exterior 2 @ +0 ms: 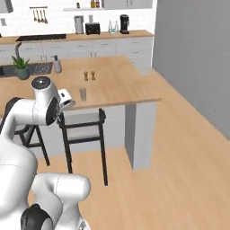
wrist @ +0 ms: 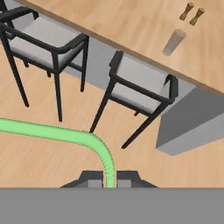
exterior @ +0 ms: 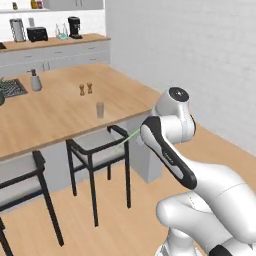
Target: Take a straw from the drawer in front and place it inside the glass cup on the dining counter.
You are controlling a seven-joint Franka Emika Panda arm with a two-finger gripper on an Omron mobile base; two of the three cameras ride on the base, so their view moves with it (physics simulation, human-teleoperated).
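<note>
My gripper is shut on the straw, a light green stick that rises between the fingertips and sweeps off to the left of the hand view. In the left base view the straw pokes out from behind my forearm, above a chair. The glass cup stands upright near the front edge of the dining counter, ahead of the hand and apart from it. The glass cup also appears in the other two views. The drawer is out of the hand view.
Two brown shakers stand behind the cup. Black chairs with grey seats are tucked under the counter edge below the hand. A dark sink and soap bottle lie at the counter's left. Bare wood floor spreads to the right.
</note>
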